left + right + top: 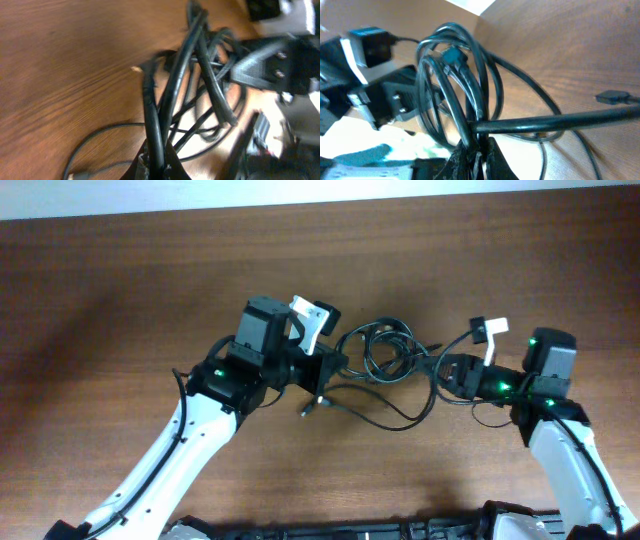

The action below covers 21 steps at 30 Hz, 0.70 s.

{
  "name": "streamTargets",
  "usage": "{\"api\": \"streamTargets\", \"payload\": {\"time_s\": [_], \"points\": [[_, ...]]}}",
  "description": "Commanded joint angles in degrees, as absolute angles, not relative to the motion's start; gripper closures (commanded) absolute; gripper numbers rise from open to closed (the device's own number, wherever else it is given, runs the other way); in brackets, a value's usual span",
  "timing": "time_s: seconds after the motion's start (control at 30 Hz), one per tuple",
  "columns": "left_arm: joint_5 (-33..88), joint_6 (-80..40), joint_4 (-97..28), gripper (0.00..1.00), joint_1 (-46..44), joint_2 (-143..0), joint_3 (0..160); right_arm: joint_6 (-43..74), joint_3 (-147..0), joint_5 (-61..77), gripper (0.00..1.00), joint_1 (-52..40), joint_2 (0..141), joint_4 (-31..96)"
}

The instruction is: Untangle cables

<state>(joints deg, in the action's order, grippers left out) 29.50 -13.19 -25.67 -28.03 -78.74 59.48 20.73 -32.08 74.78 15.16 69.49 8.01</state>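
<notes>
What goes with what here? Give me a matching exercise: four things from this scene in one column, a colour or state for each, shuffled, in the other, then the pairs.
Things:
1. left hand
2. cables
3. loose plug
4. table

States:
A. brown wood grain
B. hangs above the wood, gripped by nothing
C. shut on black cord
D. knotted into overlapping loops

Pairs: 1-C, 2-D, 3-B, 4-A
</notes>
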Motion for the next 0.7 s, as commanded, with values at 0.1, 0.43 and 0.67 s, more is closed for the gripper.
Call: {"api": "streamTargets", "payload": {"time_s": [0.1, 0.43, 0.67], "points": [[5.5, -34.5, -26.2, 1.00, -26.6, -78.7, 59.7, 19.7, -32.8, 81.1, 0.96, 25.6, 69.1, 8.8], [-6.3, -32.3, -25.5, 1.00, -10.2, -80.7, 60.0, 18.9, -32.8, 76.2, 0.96, 46.5, 69.1, 10.2], [-2.3, -34.1, -25.7, 1.00, 0.0, -80.7, 59.9, 19.1, -32.9, 75.1, 0.96, 57.8, 69.2, 13.6]]}}
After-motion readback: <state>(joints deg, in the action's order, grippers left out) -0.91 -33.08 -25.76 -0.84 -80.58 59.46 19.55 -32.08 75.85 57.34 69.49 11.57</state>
